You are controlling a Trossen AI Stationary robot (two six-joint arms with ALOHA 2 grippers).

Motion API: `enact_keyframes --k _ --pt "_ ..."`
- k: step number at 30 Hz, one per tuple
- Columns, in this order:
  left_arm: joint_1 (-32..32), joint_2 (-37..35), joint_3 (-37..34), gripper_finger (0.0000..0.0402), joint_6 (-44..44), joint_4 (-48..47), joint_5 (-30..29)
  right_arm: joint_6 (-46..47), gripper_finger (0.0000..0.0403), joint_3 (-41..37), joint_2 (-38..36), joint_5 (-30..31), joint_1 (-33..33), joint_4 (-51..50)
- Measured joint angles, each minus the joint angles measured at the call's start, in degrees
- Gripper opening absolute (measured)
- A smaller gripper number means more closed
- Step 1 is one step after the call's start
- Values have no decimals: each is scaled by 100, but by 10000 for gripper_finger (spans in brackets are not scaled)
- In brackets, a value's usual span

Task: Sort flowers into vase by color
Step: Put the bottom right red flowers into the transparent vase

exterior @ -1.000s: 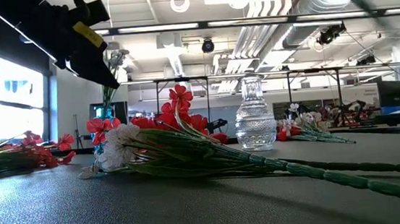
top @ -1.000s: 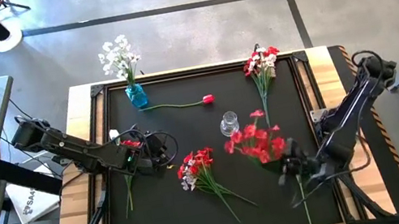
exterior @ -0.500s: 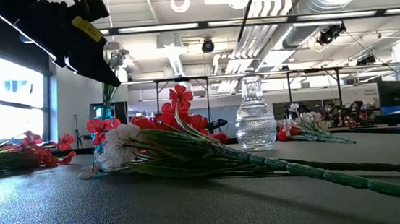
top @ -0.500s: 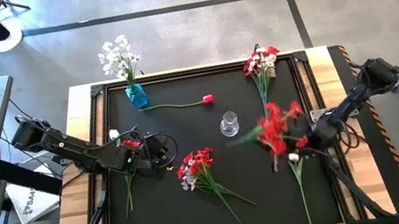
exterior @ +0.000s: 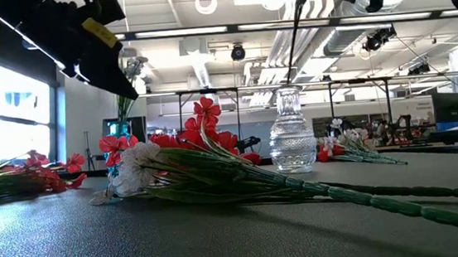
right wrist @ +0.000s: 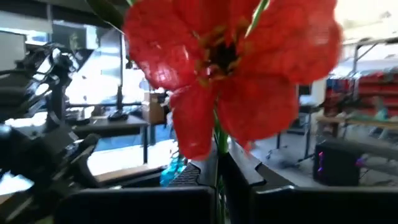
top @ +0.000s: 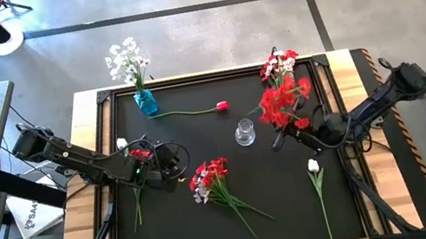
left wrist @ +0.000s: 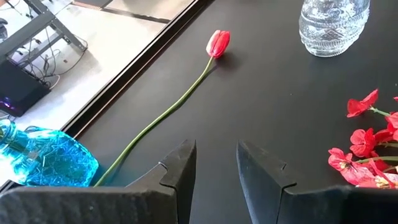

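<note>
Red sprig (top: pixel 283 105) clamped by stem in shut right pincer (top: pixel 313 131), aloft beside clear vase (top: pixel 244 132). Step: carry. Next: stem down neck. Left pincer (left wrist: pixel 214 171) part-open, empty, over worktop (top: pixel 282 213).

Overhead view: bright, even illumination; the matte black surface (top: pixel 214 225) returns no glare and shadows under the flower bunches are faint. The red sprigs (top: pixel 283 105) held aloft show slight softness.

Low view: strongly backlit. The window (exterior: pixel 7 114) at the picture's left is blown out, and ceiling fixtures (exterior: pixel 205 1) glare. The arm overhead reads as a dark silhouette. The nearest stems (exterior: pixel 402 205) are out of focus; the clear vase (exterior: pixel 292 144) is sharp with sparkling highlights.

Left wrist view: sharp, sunlit floor beyond the surface edge, highlights on the blue vase (left wrist: pixel 43 158).

Right wrist view: the red blossom (right wrist: pixel 230 68) fills the frame, heavily blurred; background hazy and bright.
</note>
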Motion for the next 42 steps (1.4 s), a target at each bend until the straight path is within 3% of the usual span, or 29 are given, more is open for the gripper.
enact_keyframes --k 4,8,22,27,36,42 --pt "0 0 0 103 87 160 0 907 0 0 -73 -407 -67 -809" --pt "0 0 0 103 301 356 4 1454 0 0 -73 -420 -170 -1452" --pt "0 0 0 103 599 576 5 1941 23 0 -73 -401 -431 -1988" --pt "0 0 0 103 599 576 4 2023 69 0 -73 -404 -431 -1990" --pt "0 0 0 103 599 576 4 2129 191 5 -157 -505 -426 -2255" --pt "0 0 0 103 599 576 4 3013 241 438 -716 -609 -426 -4556"
